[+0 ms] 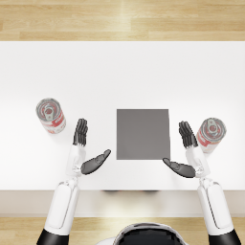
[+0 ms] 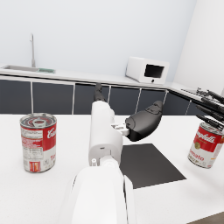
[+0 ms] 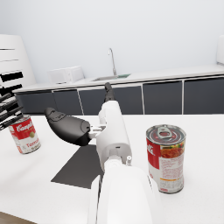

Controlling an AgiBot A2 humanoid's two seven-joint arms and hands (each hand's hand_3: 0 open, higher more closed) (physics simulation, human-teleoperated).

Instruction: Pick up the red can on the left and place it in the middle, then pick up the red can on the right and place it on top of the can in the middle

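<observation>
Left can (image 1: 50, 115) upright on white table (image 1: 122, 72), just left of left hand (image 1: 86, 148), not touched; right can (image 1: 210, 134) upright close beside right hand (image 1: 186, 152); dark mat (image 1: 143, 133) in middle, nothing on it. Both hands spread wide, nothing held. Step judged: first pickup not begun. Advised: left hand swung outward to can, side wall gripped mid-height, lifted straight, kept vertical, set centred on mat so flat seat is left for stacking.

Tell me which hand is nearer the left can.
Left. The left hand is held open above the table just beside the left can, not touching it. The right hand is across the dark mat, next to the right can.
</observation>
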